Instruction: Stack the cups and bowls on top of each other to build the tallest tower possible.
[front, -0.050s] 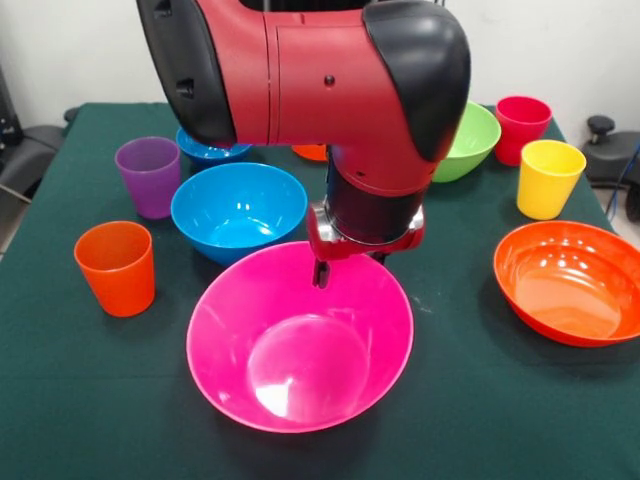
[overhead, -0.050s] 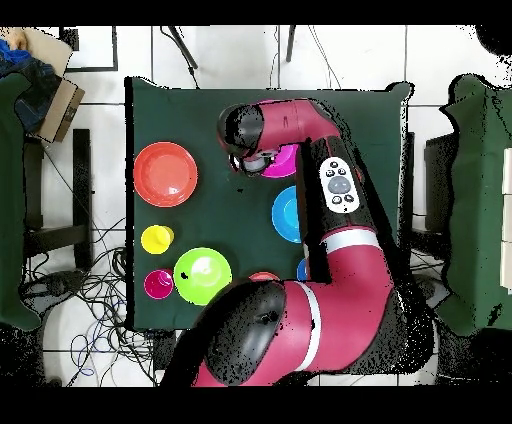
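Observation:
A large pink bowl (front, -0.050s: 300, 345) sits at the table's near middle; in the overhead view only a sliver of the pink bowl (overhead, -0.050s: 283, 160) shows past the arm. My gripper (front, -0.050s: 347, 268) hangs at that bowl's far rim, its tip dipping just inside, and appears in the overhead view as the gripper (overhead, -0.050s: 255, 160). Around it stand a blue bowl (front, -0.050s: 238, 208), a smaller blue bowl (front, -0.050s: 210, 150), a purple cup (front, -0.050s: 148, 175), an orange cup (front, -0.050s: 116, 268), a green bowl (front, -0.050s: 470, 140), a red cup (front, -0.050s: 522, 128), a yellow cup (front, -0.050s: 548, 178) and an orange bowl (front, -0.050s: 565, 282).
An orange item (front, -0.050s: 310, 152) peeks out behind the arm, mostly hidden. The green cloth-covered table (front, -0.050s: 480, 410) ends close in front of the pink bowl. The arm's bulk hides much of the table's right side in the overhead view.

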